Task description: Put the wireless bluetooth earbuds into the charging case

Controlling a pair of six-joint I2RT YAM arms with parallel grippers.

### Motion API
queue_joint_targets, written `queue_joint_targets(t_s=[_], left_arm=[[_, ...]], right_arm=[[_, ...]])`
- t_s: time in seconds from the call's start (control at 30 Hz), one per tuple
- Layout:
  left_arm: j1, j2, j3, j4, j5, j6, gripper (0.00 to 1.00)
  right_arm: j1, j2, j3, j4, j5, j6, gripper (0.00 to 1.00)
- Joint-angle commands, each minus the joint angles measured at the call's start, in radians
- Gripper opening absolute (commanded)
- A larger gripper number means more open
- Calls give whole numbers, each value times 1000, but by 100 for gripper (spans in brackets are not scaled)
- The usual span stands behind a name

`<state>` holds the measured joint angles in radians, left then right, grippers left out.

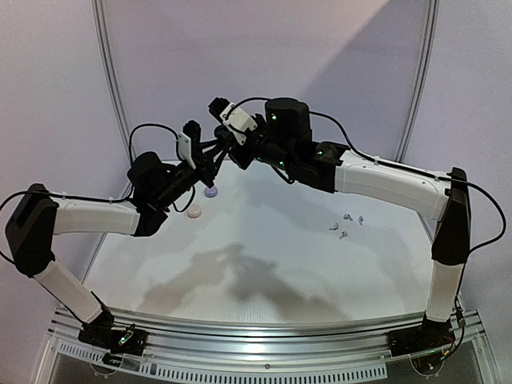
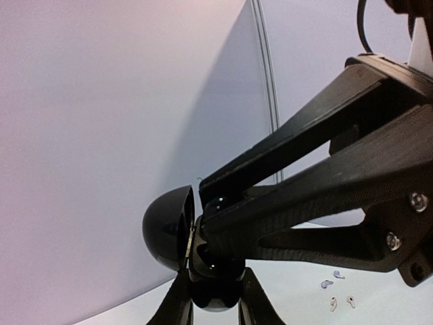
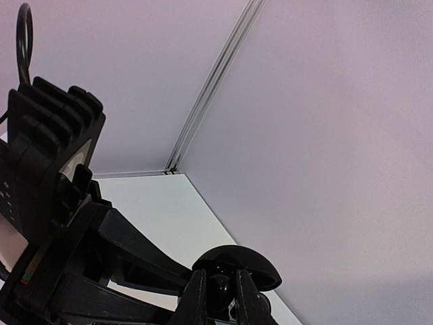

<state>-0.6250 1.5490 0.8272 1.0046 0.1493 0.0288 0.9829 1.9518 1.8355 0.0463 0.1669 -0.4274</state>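
Risk: left end effector pinches open case mid-air, right end effector pressed together at its mouth — side push could twist case loose.

SITE: robotics lab test cell | EVIDENCE: white table fronted by aluminium rail; plain pale enclosure walls behind

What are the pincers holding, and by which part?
The right pincer holds an earbud; the left pincer clamps the black charging case, apparently just below its open lid.
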Motion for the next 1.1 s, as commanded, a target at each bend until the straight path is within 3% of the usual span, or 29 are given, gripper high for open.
queue_joint_targets(t_s=[0.0, 1.07], left_arm=[[5, -13, 12, 106, 33, 7, 0], [8, -17, 9, 109, 46, 17, 0]], right_arm=[[-14, 12, -21, -56, 76, 14, 9], [-15, 35, 5, -66, 123, 15, 16]])
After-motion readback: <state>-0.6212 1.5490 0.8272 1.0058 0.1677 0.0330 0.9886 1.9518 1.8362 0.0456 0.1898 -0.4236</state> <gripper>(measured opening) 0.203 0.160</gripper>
